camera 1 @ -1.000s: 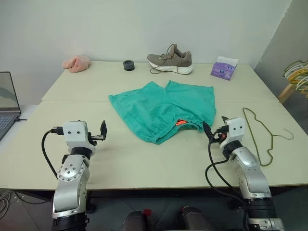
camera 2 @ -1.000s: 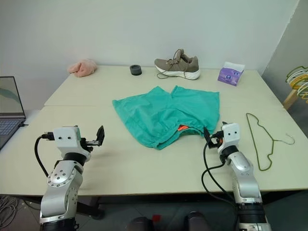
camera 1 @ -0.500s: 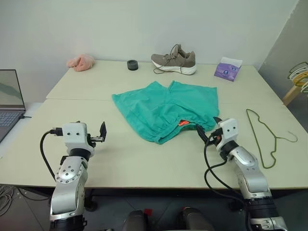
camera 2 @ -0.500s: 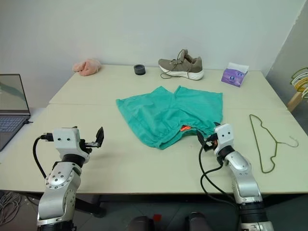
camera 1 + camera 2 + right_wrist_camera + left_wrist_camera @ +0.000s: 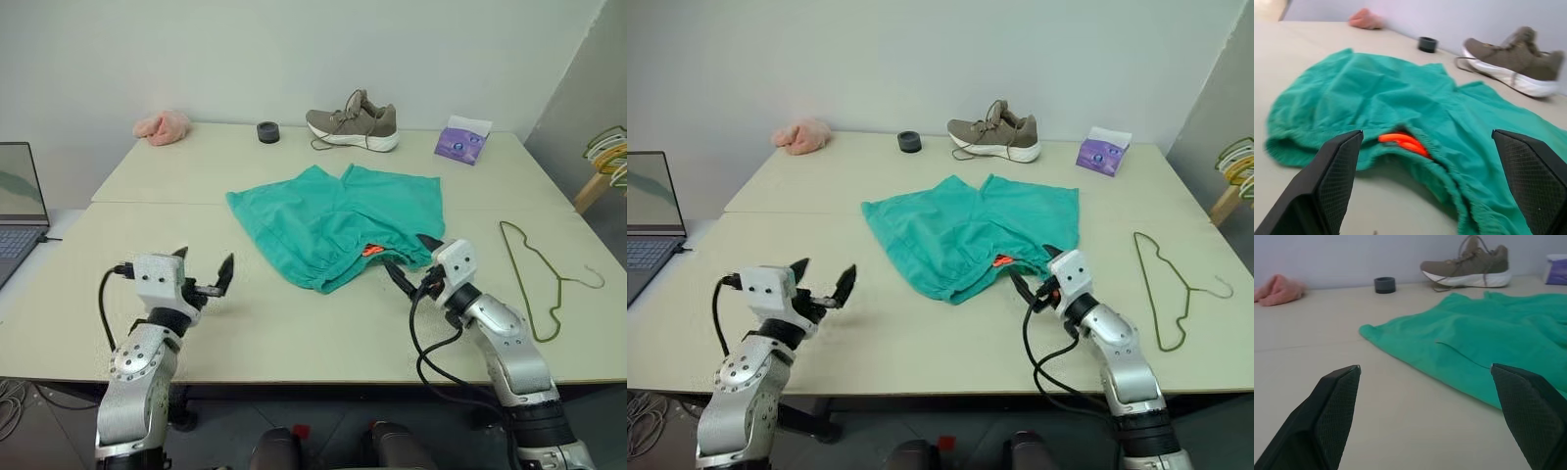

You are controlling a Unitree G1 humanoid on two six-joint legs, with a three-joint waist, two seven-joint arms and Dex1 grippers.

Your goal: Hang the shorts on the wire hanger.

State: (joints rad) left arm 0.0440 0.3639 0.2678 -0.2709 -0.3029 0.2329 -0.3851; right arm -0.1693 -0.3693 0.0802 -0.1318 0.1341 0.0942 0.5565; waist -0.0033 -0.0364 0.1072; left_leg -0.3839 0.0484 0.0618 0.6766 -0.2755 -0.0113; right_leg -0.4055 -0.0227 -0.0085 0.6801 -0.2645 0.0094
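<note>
While both grippers hover with jaws wide apart and empty, the right gripper (image 5: 405,261) just beside the shorts (image 5: 336,223) on the desk (image 5: 294,333), a shallow pinch could slip off, and the hanger (image 5: 534,274) lies well apart.

No legible text or labels anywhere.

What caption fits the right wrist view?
Open right pincer facing the waistband of the green shorts, orange tag showing, a shoe behind.
</note>
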